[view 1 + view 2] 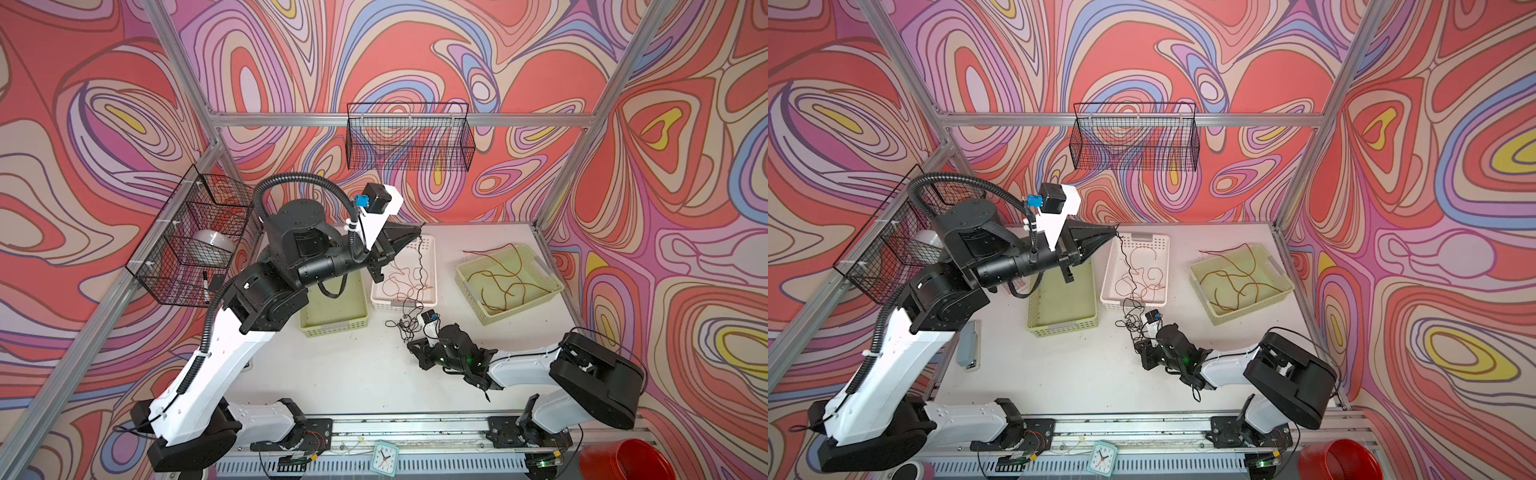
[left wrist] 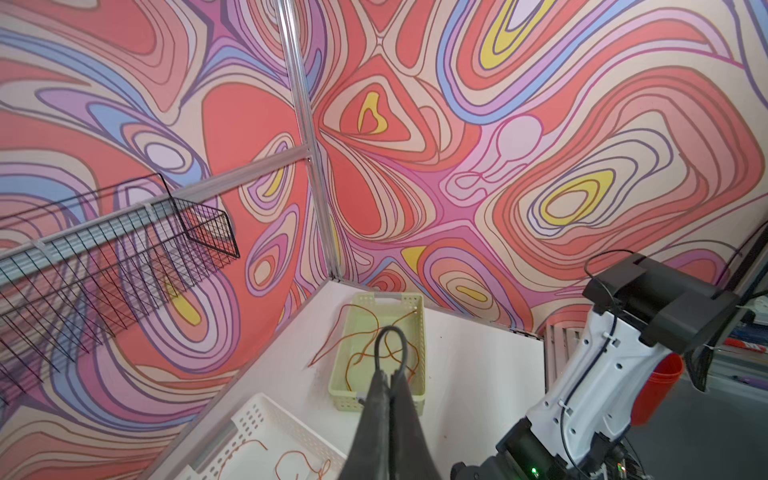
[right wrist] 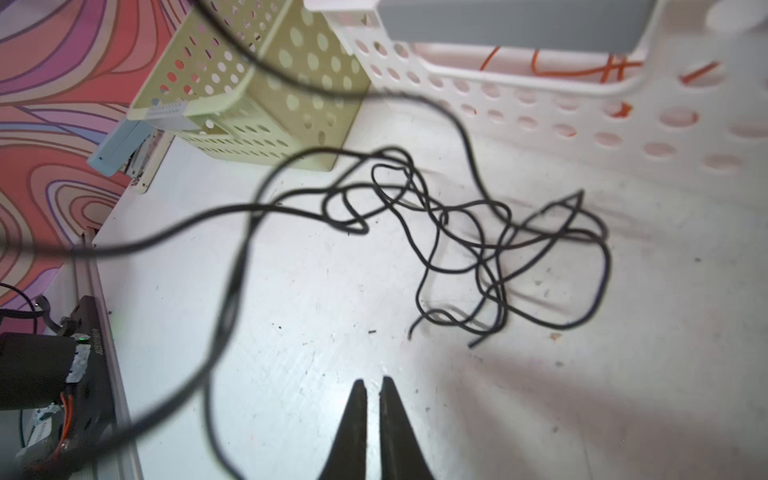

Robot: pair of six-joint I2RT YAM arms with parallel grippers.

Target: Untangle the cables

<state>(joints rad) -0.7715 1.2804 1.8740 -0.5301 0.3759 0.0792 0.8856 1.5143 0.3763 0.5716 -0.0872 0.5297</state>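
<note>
The left gripper, raised over the white basket, is clenched on a black cable. The cable hangs from its tips down to a tangle on the table just in front of that basket. The right gripper sits low beside the tangle, drawn closed on nothing (only a sliver shows between the tips). Orange cables lie in the white basket, and red-brown cables lie in the right-hand green basket.
</note>
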